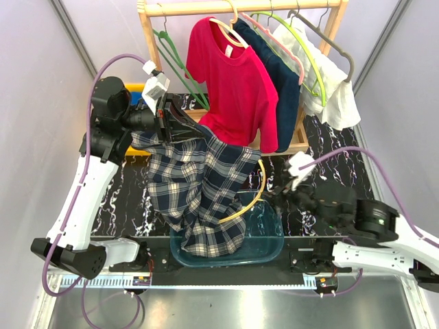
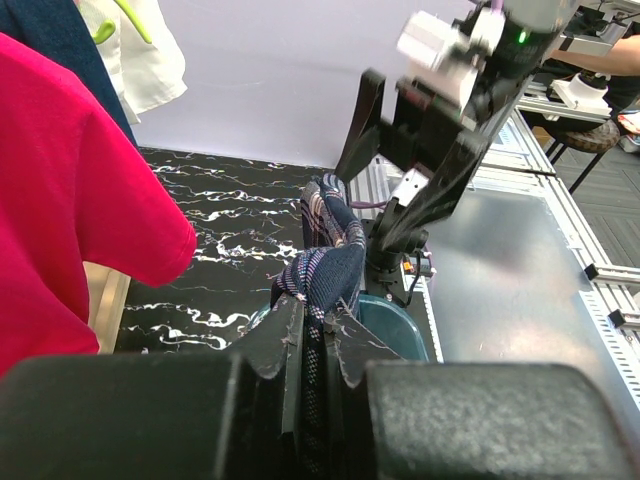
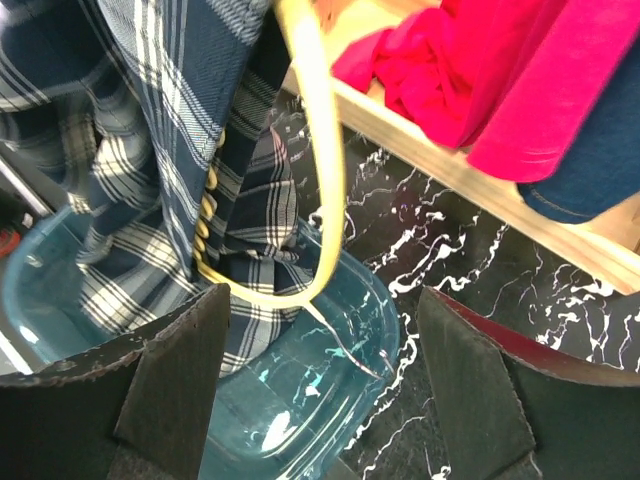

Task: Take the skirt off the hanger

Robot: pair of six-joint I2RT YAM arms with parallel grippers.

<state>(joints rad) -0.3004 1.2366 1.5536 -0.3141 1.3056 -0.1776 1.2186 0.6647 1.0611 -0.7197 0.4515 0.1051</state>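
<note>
A dark navy garment (image 1: 285, 86) hangs on the pale pink hanger (image 1: 267, 33) on the wooden rack, between a red T-shirt and a white garment; its hem also shows in the right wrist view (image 3: 590, 170). Neither gripper touches it. My left gripper (image 1: 164, 116) is raised left of the rack and shut on the blue-white plaid skirt (image 1: 202, 185); the cloth is pinched between its jaws (image 2: 315, 320). My right gripper (image 1: 278, 195) stands open (image 3: 322, 300) low beside the skirt, with a yellow hanger (image 3: 315, 150) just ahead of its fingers.
The plaid skirt drapes down into a teal basin (image 1: 267, 236) at the table's front. The red T-shirt (image 1: 236, 82) hangs in front of the navy garment. A green wire hanger (image 1: 175, 58) and a white garment (image 1: 336, 96) are also on the rack (image 1: 147, 31).
</note>
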